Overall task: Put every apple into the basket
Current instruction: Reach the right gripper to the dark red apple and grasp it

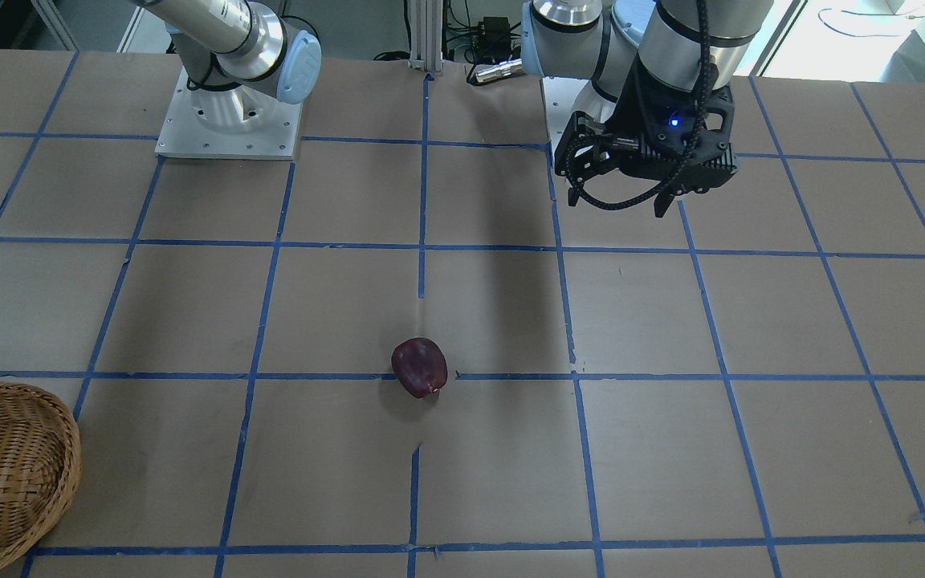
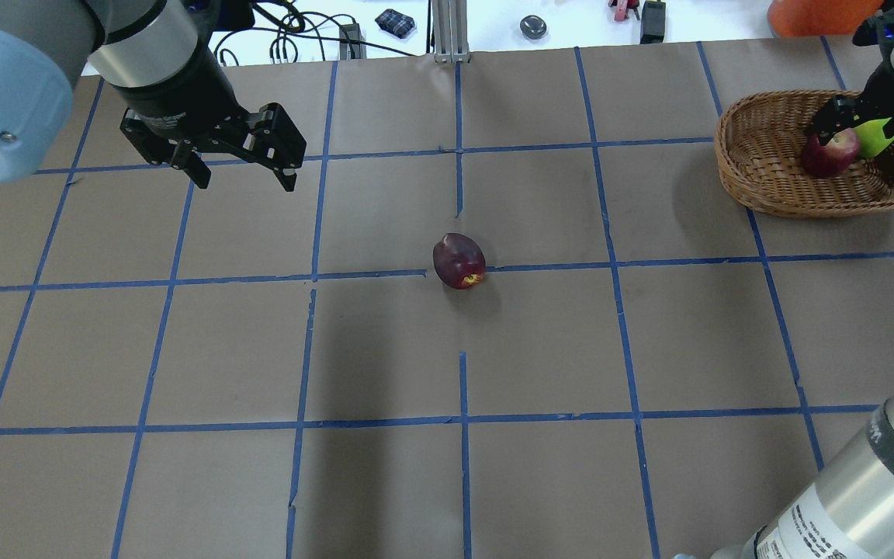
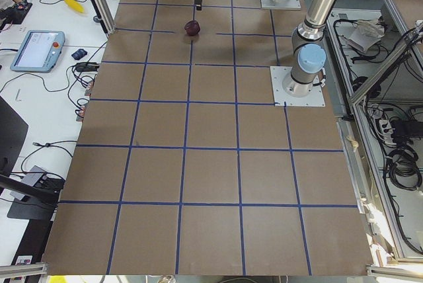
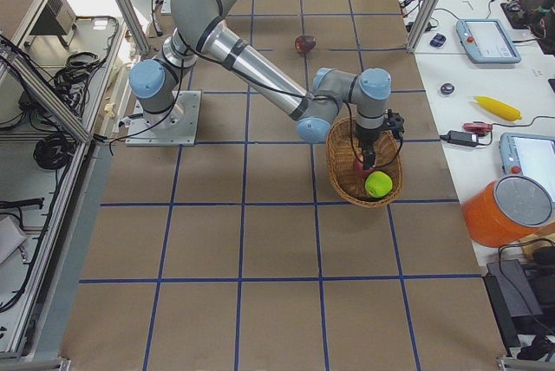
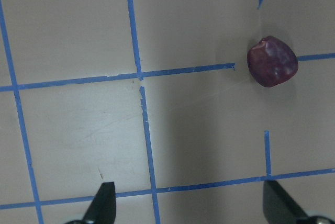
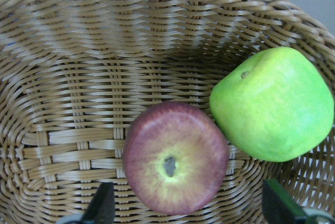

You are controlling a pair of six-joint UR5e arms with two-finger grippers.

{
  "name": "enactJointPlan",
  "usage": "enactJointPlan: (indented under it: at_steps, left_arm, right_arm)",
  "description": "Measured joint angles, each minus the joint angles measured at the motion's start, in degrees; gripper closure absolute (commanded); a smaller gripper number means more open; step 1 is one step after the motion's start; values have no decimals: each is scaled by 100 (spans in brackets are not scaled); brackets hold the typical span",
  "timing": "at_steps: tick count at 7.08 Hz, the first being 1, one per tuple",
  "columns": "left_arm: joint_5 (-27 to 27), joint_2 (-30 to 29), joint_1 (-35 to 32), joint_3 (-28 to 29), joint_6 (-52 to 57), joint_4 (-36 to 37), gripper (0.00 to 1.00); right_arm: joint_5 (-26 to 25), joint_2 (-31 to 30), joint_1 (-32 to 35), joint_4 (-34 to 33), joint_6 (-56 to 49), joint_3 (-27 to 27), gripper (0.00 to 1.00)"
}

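A dark maroon apple [image 2: 459,261] lies on the table near its middle, and also shows in the left wrist view [image 5: 272,62]. The wicker basket [image 2: 765,147] stands at the far right. In it lie a red apple [image 6: 175,157] and a yellow-green apple [image 6: 272,104], touching each other. My right gripper [image 6: 188,208] is open, above the basket, with its fingers higher than the red apple and apart from it. My left gripper [image 2: 245,182] is open and empty, above the table left of and beyond the maroon apple.
The basket sits close to the table's far right edge [image 1: 13,457]. Beyond that edge stand an orange container [image 2: 812,15] and a side bench with cables and small items. The arm bases [image 1: 230,120] stand at the robot's side of the table.
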Motion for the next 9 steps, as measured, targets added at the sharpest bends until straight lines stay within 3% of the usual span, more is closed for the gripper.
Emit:
enactJointPlan:
  at_steps: [2,4,6,9]
  left_arm:
    - [16,88,57,-44,76,20,0]
    - [13,133,83,-81,78,152,0]
    - [10,162,94,-104,78,193,0]
    - [9,166,129,-102,79,231,0]
  right_arm:
    - [59,-474,394,871,518,3,0]
    - [253,-826,1351,1621,2002,31,0]
    - [408,-927,2458,1978,3283,42,0]
    - [1076,-816,3622,1996,4765,45,0]
